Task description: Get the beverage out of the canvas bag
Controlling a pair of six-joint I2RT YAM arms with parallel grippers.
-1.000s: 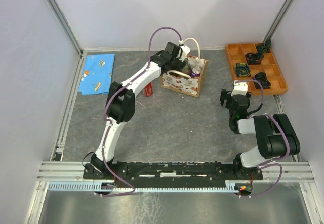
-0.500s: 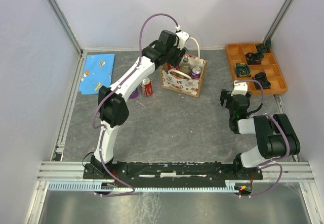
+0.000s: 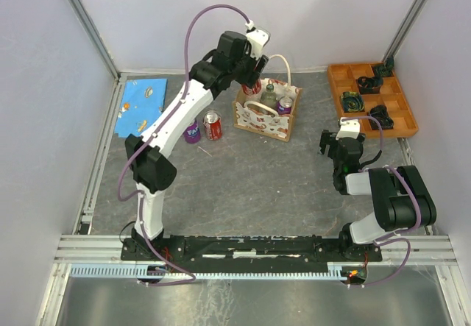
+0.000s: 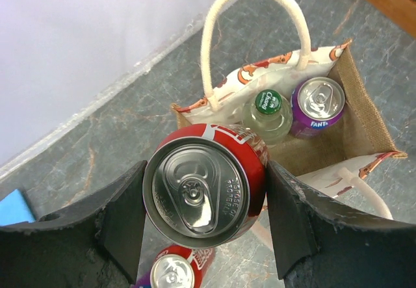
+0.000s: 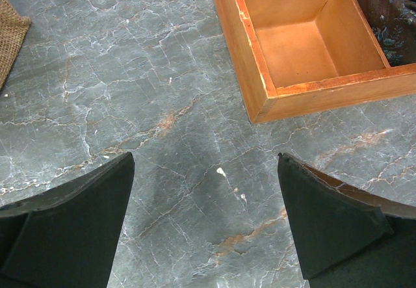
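Two drinks sit in canvas bag: green-cap bottle, purple can. L gripper clamps red can above bag's far-left corner, handle loop just beside. R gripper open nr orange tray.

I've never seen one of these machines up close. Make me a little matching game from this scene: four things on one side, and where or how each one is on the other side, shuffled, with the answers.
Things:
1. left arm's jaws
2. right arm's jaws
3. green-capped bottle
4. orange tray

Places or states:
A. standing inside the canvas bag
B. at the far right corner of the table
C. closed on a red can
D. open, over bare tabletop

Pairs: 1-C, 2-D, 3-A, 4-B.
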